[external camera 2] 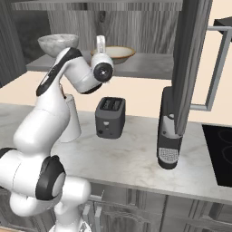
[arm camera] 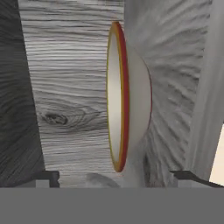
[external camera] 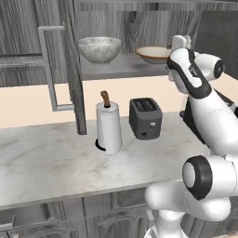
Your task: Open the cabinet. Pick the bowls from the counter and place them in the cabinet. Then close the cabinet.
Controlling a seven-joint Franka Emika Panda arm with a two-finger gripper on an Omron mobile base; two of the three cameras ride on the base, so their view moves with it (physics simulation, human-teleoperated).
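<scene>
The dark grey cabinet [external camera: 69, 60] stands with both doors swung open; its right door [external camera 2: 190, 59] juts out over the counter. Both bowls rest on its grey shelf [external camera: 121, 67]. The speckled stone-look bowl [external camera: 99, 49] [external camera 2: 58, 43] is on the left and the tan bowl [external camera: 153, 53] [external camera 2: 118, 53] on the right. My gripper [external camera: 180, 43] [external camera 2: 100, 44] hovers just in front of the tan bowl, open and empty. The hand view is rolled, so the tan bowl [arm camera: 127, 96] appears edge-on ahead of my gripper [arm camera: 118, 177], apart from the fingers. The marble counter [external camera: 56, 162] lies below.
A paper towel roll [external camera: 109, 125], a dark toaster [external camera: 145, 117] [external camera 2: 110, 117] and a coffee machine [external camera 2: 170, 131] stand on the counter under the shelf. A black stovetop [external camera 2: 219, 154] lies at the right. The open doors' bar handles [external camera: 49, 69] [external camera 2: 217, 68] project outward.
</scene>
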